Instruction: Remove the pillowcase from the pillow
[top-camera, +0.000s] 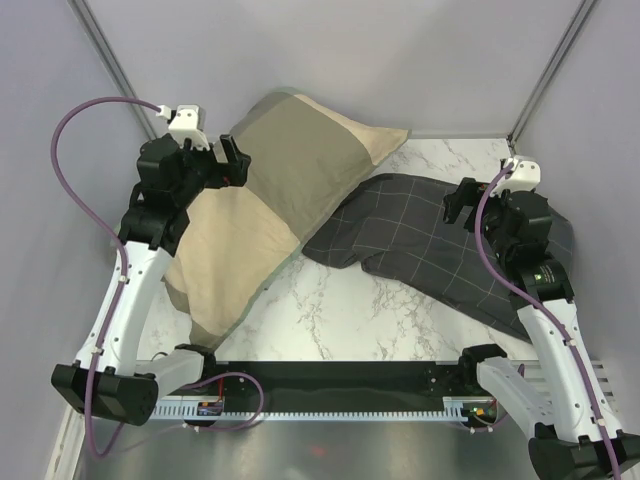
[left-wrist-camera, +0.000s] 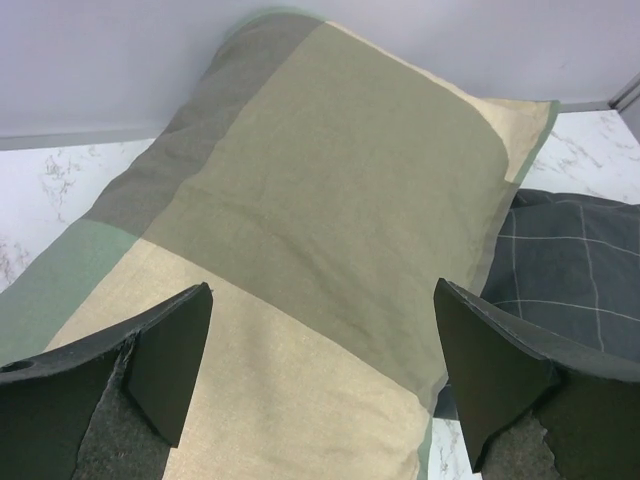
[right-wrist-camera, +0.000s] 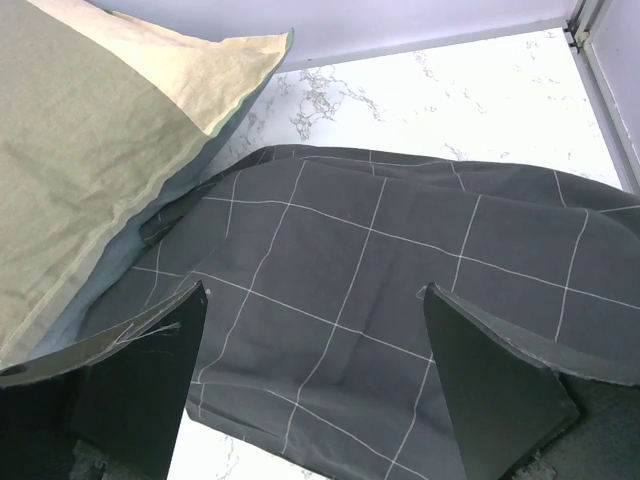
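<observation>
- The desk (top-camera: 330, 320) has a white, marble-patterned top with grey veins. Bare marble shows in front of the pillowcase and also behind it.
- The pillowcase (top-camera: 420, 250), dark charcoal with thin light grid lines, lies rumpled and fairly flat directly on the desk.
- A larger olive-and-tan patchwork pillow (top-camera: 270, 200) with a green edge lies on the desk just left of the pillowcase. It slants from behind the pillowcase down to its near left.
- The patchwork pillow's edge touches the pillowcase's left border and overlaps it slightly.
</observation>
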